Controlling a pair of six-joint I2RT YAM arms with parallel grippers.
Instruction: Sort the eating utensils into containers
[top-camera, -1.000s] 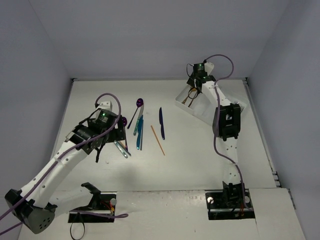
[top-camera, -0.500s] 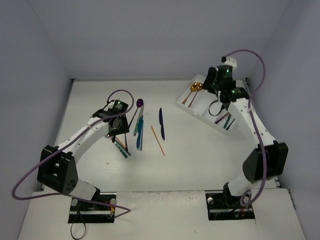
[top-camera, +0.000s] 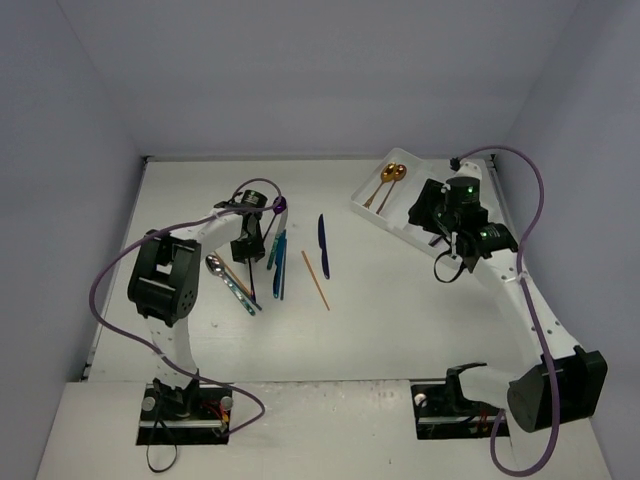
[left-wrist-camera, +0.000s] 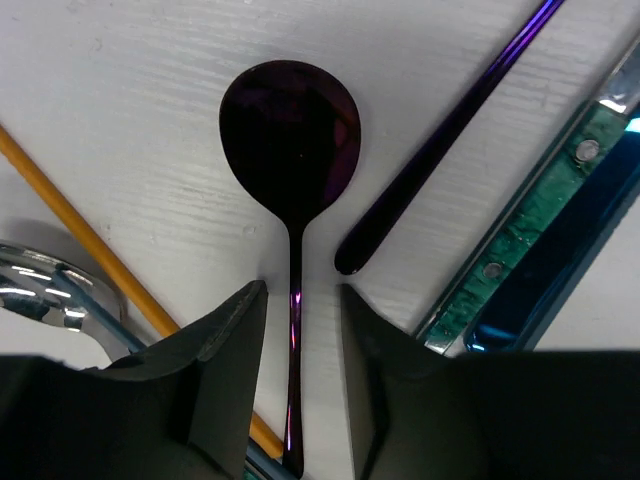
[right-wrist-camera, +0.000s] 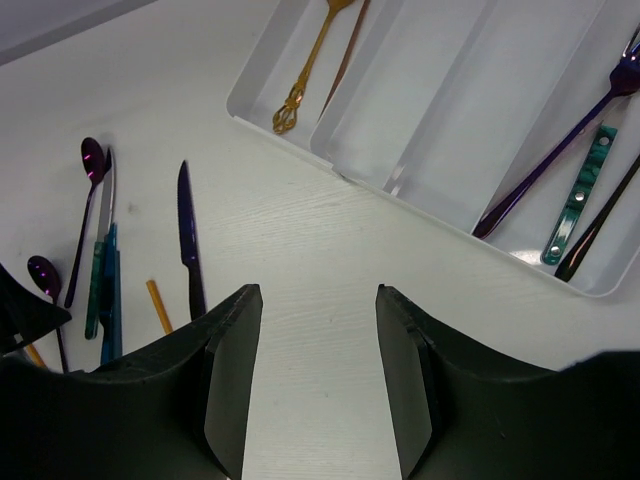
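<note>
My left gripper (top-camera: 247, 243) (left-wrist-camera: 297, 295) is open, down at the table, with one finger on each side of a dark purple spoon's (left-wrist-camera: 290, 130) thin handle, gaps showing on both sides. Beside it lie another purple handle (left-wrist-camera: 450, 130), a teal-handled utensil (left-wrist-camera: 530, 230), an orange chopstick (left-wrist-camera: 90, 240) and a silver spoon (left-wrist-camera: 40, 290). My right gripper (top-camera: 430, 213) (right-wrist-camera: 315, 300) is open and empty, above the table by the white tray (top-camera: 368, 212) (right-wrist-camera: 420, 130). The tray holds two gold spoons (top-camera: 392, 175) (right-wrist-camera: 305, 70), a purple fork (right-wrist-camera: 560, 150) and a teal-handled piece (right-wrist-camera: 575, 195).
On the table between the arms lie a blue knife (top-camera: 322, 245) (right-wrist-camera: 188, 235), a long orange chopstick (top-camera: 315, 280), a purple spoon (top-camera: 279, 205) and teal and blue utensils (top-camera: 277, 262). Grey walls close the table at back and sides.
</note>
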